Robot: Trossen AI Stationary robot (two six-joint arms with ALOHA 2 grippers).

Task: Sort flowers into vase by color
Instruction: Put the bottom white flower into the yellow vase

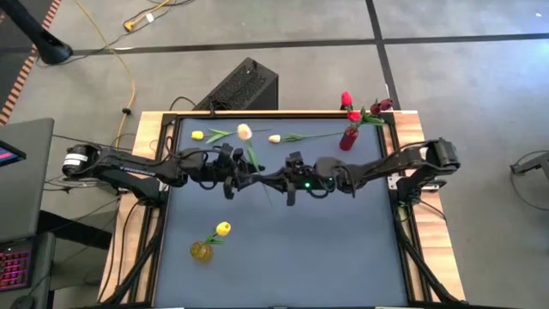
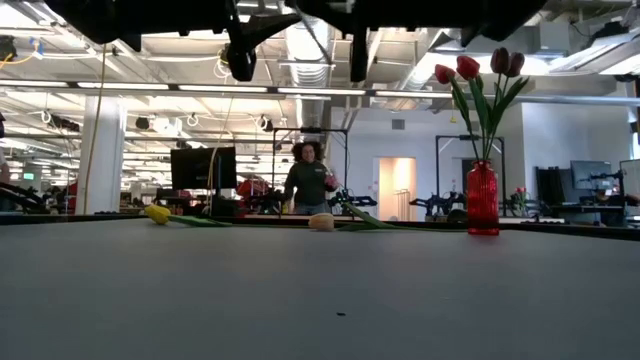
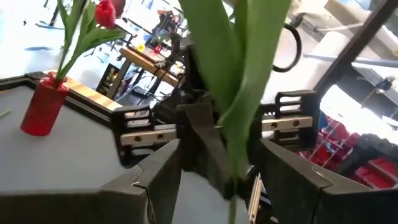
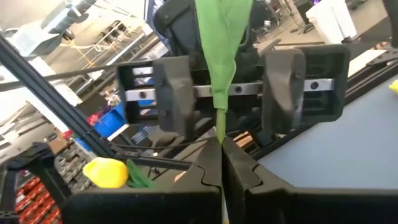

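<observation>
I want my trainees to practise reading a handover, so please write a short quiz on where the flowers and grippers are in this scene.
1. True or false: the right gripper is shut on the green tulip stem.
2. The left gripper has its fingers: A) open on either side of that stem; B) shut on a vase; C) resting flat on the table.
3. What colour is the tulip standing in the yellow vase?

Key: 1 true; 2 A; 3 yellow.
</observation>
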